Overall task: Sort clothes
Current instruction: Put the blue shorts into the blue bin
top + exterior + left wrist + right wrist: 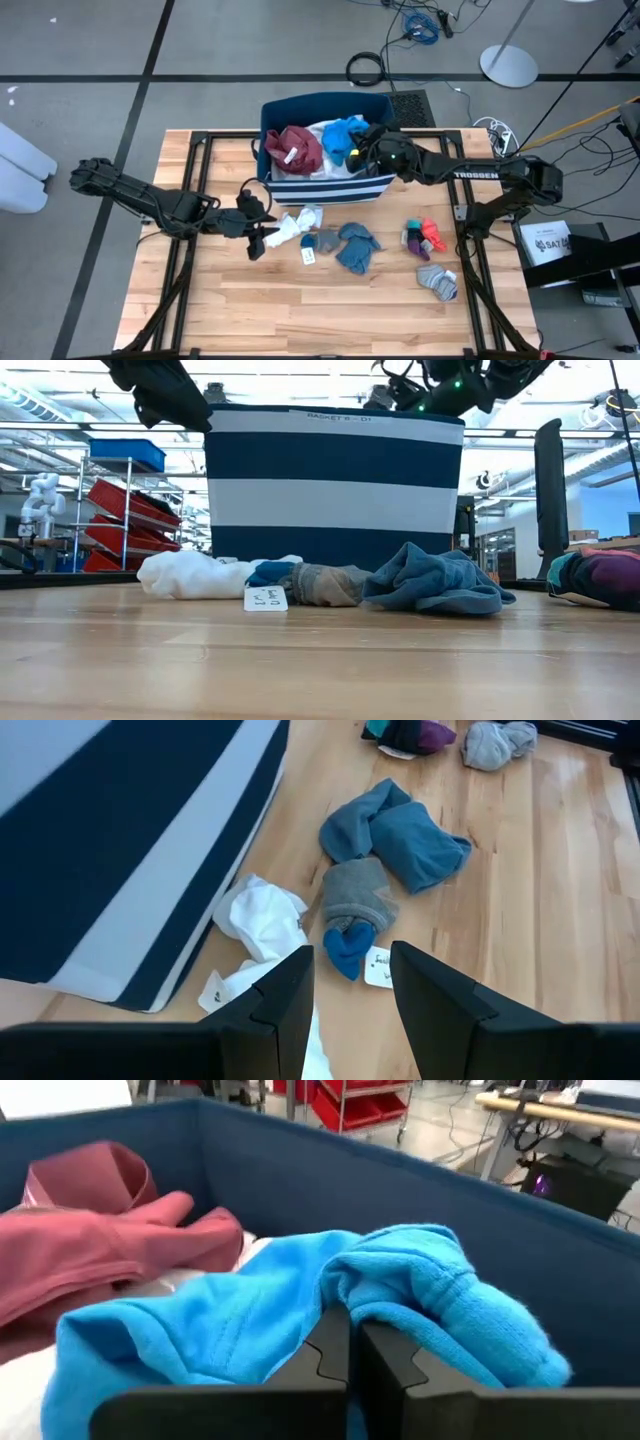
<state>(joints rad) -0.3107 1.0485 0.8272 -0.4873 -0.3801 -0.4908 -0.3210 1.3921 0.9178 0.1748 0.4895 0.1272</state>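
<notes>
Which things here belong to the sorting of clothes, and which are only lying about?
Belong: bright blue garment, maroon garment, white garment, dusty blue garment, grey socks, striped bin.

Lying about: coiled cable, round stand base.

navy/white striped bin (330,187), maroon garment (293,148)

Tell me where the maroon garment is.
High view: the maroon garment lies in the left part of the striped bin, beside the bright blue garment.
</notes>
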